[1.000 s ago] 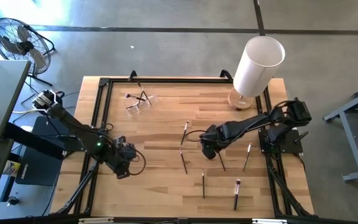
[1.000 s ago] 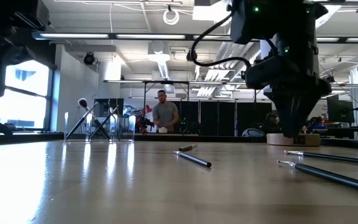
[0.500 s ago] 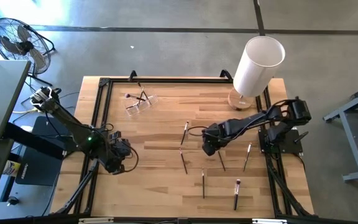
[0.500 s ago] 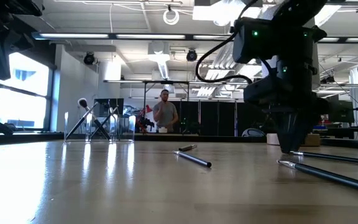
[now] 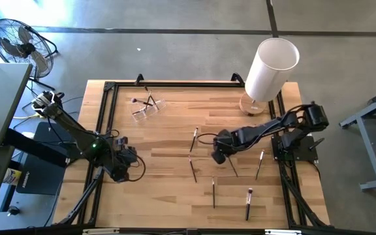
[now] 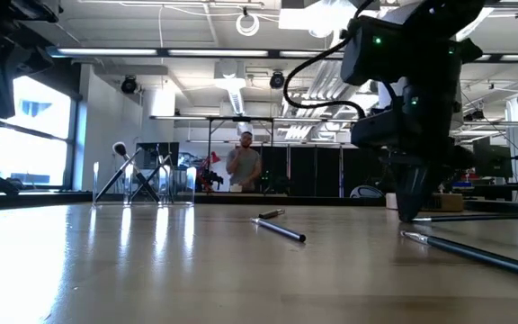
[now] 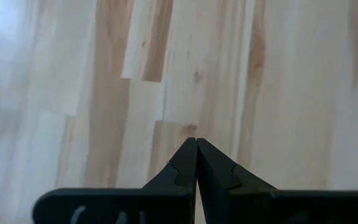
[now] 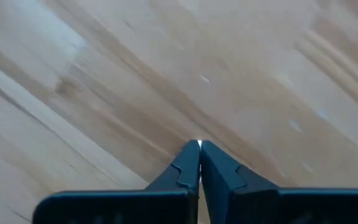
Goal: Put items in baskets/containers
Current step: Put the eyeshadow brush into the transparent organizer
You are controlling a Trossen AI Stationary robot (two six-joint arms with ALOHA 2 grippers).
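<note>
Several thin dark makeup brushes lie flat on the wooden table: one (image 5: 195,136) and another (image 5: 193,169) left of my right gripper, one (image 5: 232,168) and one (image 5: 260,163) to its right, and two (image 5: 213,192) (image 5: 248,203) nearer the front edge. The clear plastic holder (image 5: 147,106) stands at the far left with a few brushes leaning in it (image 6: 142,180). My right gripper (image 5: 218,156) is shut on one of the brushes, low at the table. My left gripper (image 5: 124,168) is shut and empty over bare wood (image 7: 196,142) at the near left.
A tall white cylinder (image 5: 271,69) on a round wooden base stands at the far right corner. A black frame (image 5: 106,104) runs along the table's edges. A person (image 6: 245,166) stands far behind the table. Bare wood lies between the two grippers.
My left gripper has drawn back a little toward the table's left edge and stays shut. My right gripper has shifted slightly toward the table's left, moved down and closed. The brush at my right gripper has shifted slightly; the others have not moved.
</note>
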